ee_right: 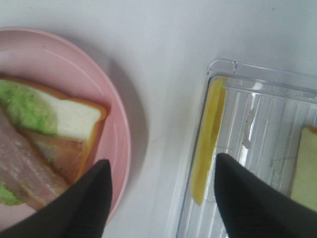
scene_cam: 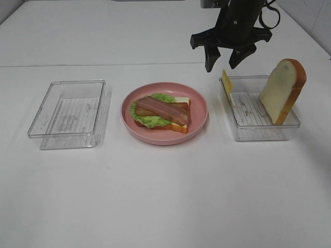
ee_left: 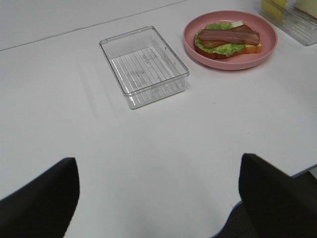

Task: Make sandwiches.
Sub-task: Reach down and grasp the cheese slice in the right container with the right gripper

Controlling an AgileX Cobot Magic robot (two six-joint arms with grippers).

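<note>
On the pink plate (scene_cam: pixel 201 111) lies a half-built sandwich: a white bread slice (scene_cam: pixel 178 126) with green lettuce (scene_cam: pixel 150 120) and brown-red bacon strips (scene_cam: pixel 163 109) on top. A yellow cheese square (scene_cam: pixel 226 82) stands on edge against the left wall of the right clear tray (scene_cam: pixel 258 135). A second bread slice (scene_cam: pixel 282 90) leans upright at that tray's right end. My right gripper (scene_cam: pixel 221 66) hangs open just above the cheese (ee_right: pixel 208 139), fingers on either side, holding nothing. In the left wrist view my left gripper (ee_left: pixel 158 198) is wide open and empty over bare table.
An empty clear tray (scene_cam: pixel 67 114) sits left of the plate and shows in the left wrist view too (ee_left: pixel 143 64). The white table's near edge shows behind my left gripper's fingers (ee_left: pixel 277 193).
</note>
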